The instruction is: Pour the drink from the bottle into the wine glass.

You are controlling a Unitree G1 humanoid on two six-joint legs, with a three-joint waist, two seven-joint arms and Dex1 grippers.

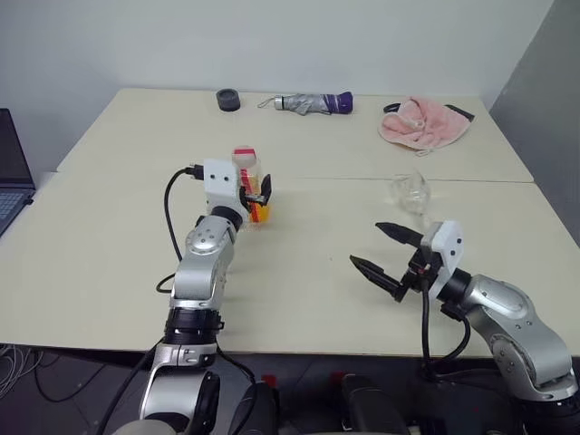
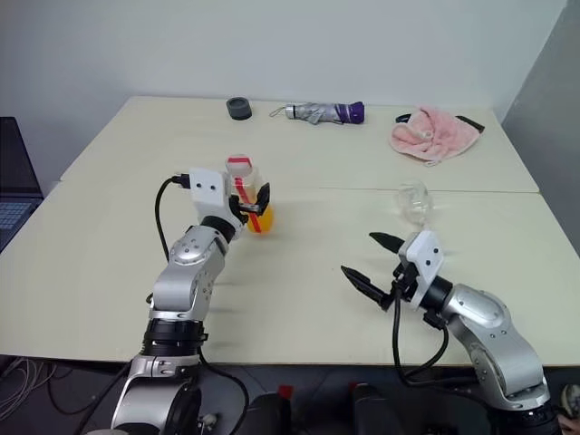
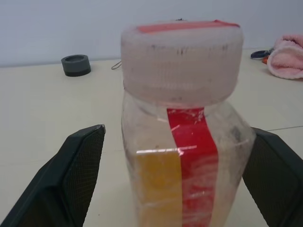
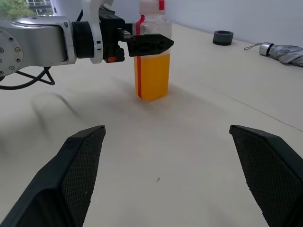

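The bottle [image 1: 250,174] stands upright on the table [image 1: 109,236], left of the middle, with a red label strip and a pale pink cap [image 3: 182,61]. The orange drink [image 4: 152,75] fills its lower part. My left gripper [image 1: 257,194] is open, one finger on each side of the bottle just below the cap, with a gap on the left side only in the left wrist view. The wine glass [image 1: 410,192] stands empty to the right. My right gripper [image 1: 366,244] is open with nothing in it, hovering just in front of the wine glass and pointing left toward the bottle.
Along the far edge lie a black tape roll [image 1: 228,100], a folded grey and purple umbrella [image 1: 313,102] and a pink towel [image 1: 424,122]. A laptop [image 1: 11,172] sits off the left side. A seam between two tabletops [image 1: 471,180] runs behind the glass.
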